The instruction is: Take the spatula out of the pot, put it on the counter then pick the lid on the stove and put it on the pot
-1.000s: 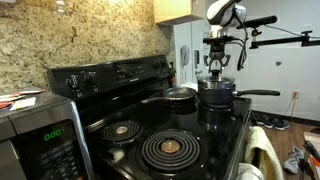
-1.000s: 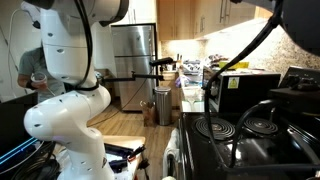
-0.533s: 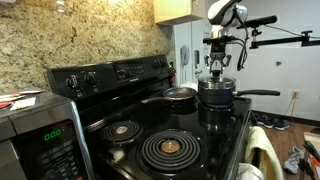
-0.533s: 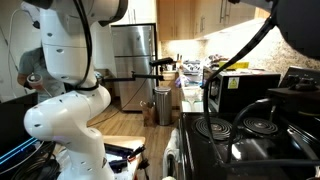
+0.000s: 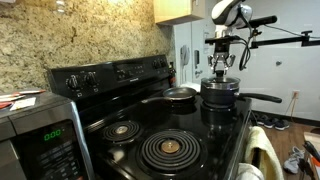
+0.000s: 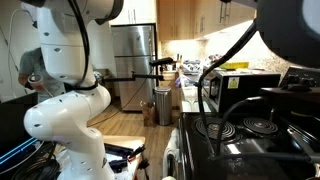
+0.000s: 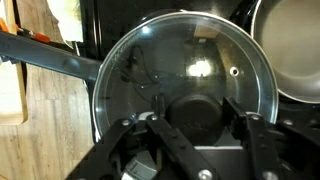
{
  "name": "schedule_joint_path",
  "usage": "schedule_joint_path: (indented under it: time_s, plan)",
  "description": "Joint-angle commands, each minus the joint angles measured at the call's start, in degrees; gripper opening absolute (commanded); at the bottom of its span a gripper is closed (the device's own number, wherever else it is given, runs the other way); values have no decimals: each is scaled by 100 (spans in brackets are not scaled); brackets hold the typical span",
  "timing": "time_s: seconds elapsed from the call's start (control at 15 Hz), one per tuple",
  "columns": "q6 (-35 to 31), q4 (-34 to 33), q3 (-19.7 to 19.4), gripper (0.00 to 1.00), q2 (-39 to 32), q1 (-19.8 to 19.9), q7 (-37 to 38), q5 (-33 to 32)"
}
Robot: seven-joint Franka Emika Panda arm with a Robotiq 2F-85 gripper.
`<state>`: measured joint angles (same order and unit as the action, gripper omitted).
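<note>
My gripper (image 5: 221, 68) comes down from above and is shut on the dark centre knob of the round glass lid (image 5: 220, 84). In the wrist view both fingers (image 7: 160, 112) press the sides of that knob, and the lid (image 7: 190, 55) with its shiny rim spreads out beneath them. The lid lies over the mouth of the dark pot (image 5: 220, 104), at the far right of the stove (image 5: 215, 140). I cannot tell whether it rests fully on the rim. The pot's long straight handle (image 7: 50, 58) sticks out to one side. The spatula is out of view.
A shallower frying pan (image 5: 180, 95) with a silvery inside (image 7: 300, 50) stands close beside the pot. Coil burners (image 5: 165, 150) fill the near stove top, and the knob panel (image 5: 110, 75) rises behind. A steel microwave (image 5: 40, 135) stands near the camera. The robot's white base (image 6: 65, 110) stands beside the stove.
The gripper, with the lid in it, has shifted slightly sideways, and the pot with its handle appears to have moved a little with it. The grip has not changed.
</note>
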<state>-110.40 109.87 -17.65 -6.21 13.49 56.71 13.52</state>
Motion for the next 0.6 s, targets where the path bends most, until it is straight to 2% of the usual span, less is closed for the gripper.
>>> schedule_joint_path:
  time_s: [0.0,0.53]
  plan:
    - [-192,269,57,34,298,53,154,137]
    - [-822,558,146,34,312,-12,12,36]
